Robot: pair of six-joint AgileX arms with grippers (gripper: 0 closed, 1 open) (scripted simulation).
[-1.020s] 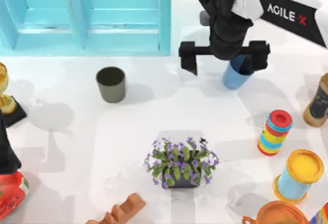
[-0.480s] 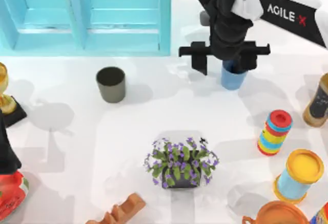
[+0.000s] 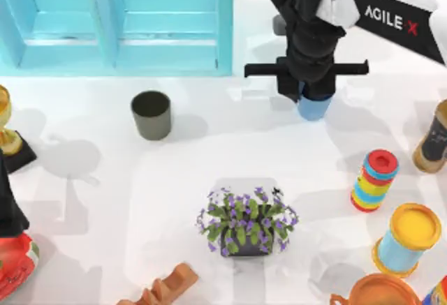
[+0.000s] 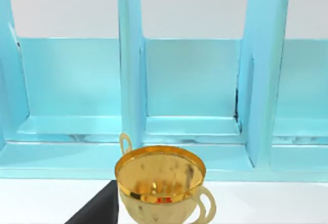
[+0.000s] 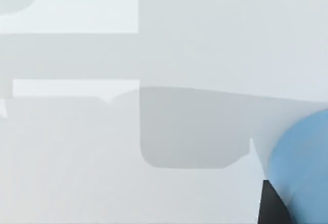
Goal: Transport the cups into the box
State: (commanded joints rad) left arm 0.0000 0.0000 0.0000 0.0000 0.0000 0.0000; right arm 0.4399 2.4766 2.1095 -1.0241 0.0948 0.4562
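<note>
The bright blue cup (image 3: pixel 312 108) stands on the white table right of the box's front corner. My right gripper (image 3: pixel 307 85) comes down over it, and its black fingers press against the cup's sides. In the right wrist view the blue cup (image 5: pixel 302 167) sits beside one dark finger (image 5: pixel 271 206). The dark olive-grey cup (image 3: pixel 151 114) stands upright and alone, just in front of the light cyan box (image 3: pixel 223 26). The box's divider (image 4: pixel 130 80) rises ahead in the left wrist view. My left arm (image 3: pixel 7 200) is parked at the table's left edge.
A potted purple-flowered plant (image 3: pixel 246 222) stands at centre front. A striped stack (image 3: pixel 375 180), a yellow-lidded can (image 3: pixel 407 241) and a brown can (image 3: pixel 434 137) crowd the right side. A gold trophy (image 3: pixel 5 134) (image 4: pixel 160 180) is at the left, and a tan block (image 3: pixel 164 287) at the front.
The right gripper's fingers have drawn in from wide apart until they meet the blue cup. The cup has shifted slightly to the left. The left arm has not moved.
</note>
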